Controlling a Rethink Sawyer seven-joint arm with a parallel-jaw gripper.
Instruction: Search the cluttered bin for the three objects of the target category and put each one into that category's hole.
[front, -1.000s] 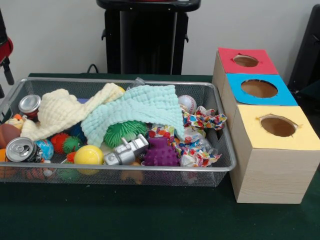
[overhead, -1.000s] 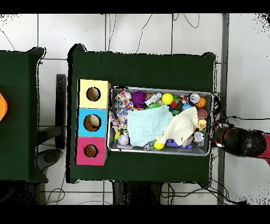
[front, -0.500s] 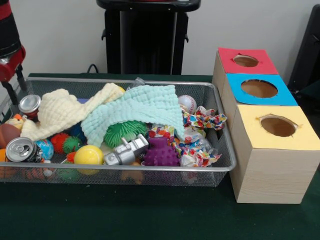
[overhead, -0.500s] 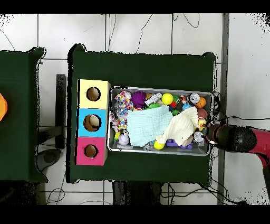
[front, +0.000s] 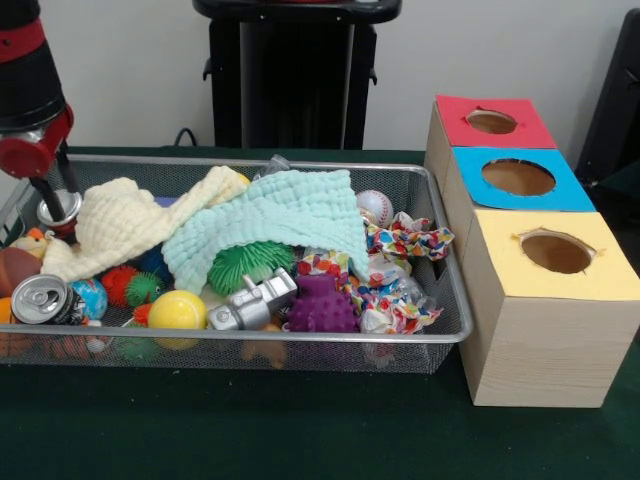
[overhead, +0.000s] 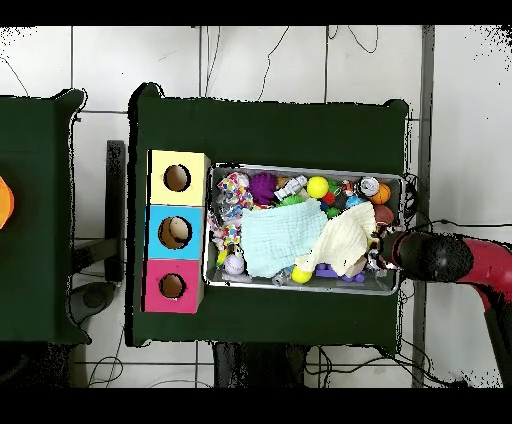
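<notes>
A wire mesh bin holds a jumble of toys, cloths and two silver drink cans. One can stands at the bin's far left corner, and my gripper hangs right over it, open, with its fingers on either side of the can's top. The second can lies near the front left. In the overhead view the gripper is over the bin's right end. Three wooden boxes with holes stand beside the bin: red, blue and yellow.
A yellow cloth and a mint cloth cover the bin's middle. Around them lie a baseball, a green spiky ball, a purple spiky ball, a yellow ball, a silver toy and crumpled colourful wrappers.
The arm has swung in from outside the bin's end and come down, so the gripper now stands over the far-left can. The bin's contents have not moved.
</notes>
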